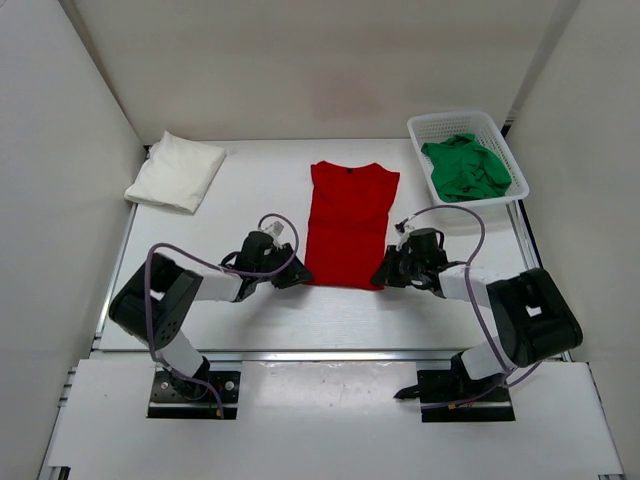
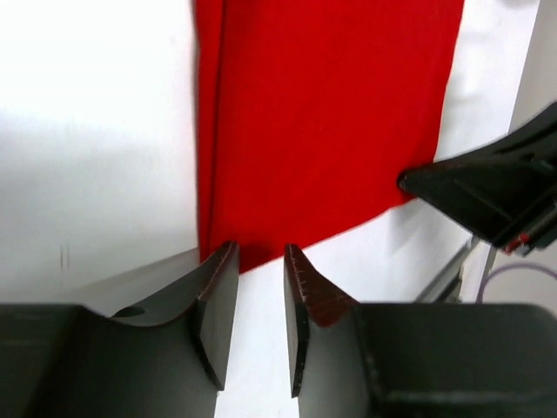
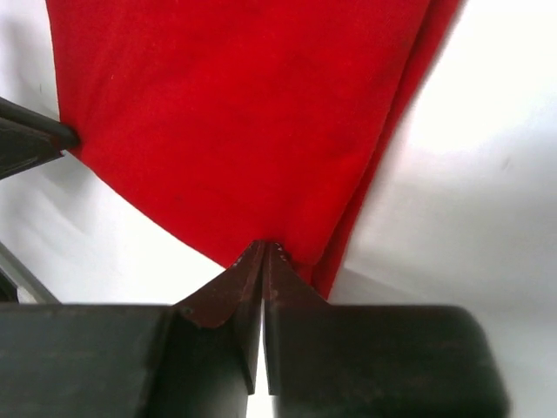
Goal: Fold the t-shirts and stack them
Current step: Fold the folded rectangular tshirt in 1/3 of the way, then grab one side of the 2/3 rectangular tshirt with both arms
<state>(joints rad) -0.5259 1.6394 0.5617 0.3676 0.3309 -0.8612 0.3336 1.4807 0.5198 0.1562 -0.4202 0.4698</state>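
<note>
Likely folding the red t-shirt (image 1: 350, 222) lengthwise; hem just ahead of left gripper (image 2: 261, 252), spread; right gripper (image 3: 264, 248) pressed together at it. Next, I judge, pinch both corners.

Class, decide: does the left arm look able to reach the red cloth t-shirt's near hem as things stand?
Probably yes: the left gripper stands open at the near corner of the red cloth t-shirt, nothing between.

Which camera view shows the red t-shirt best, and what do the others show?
The top external view: the whole red t-shirt lies flat there, sides folded in. The left wrist view shows only its near hem and left folded edge; the right wrist view, only its near right corner.
</note>
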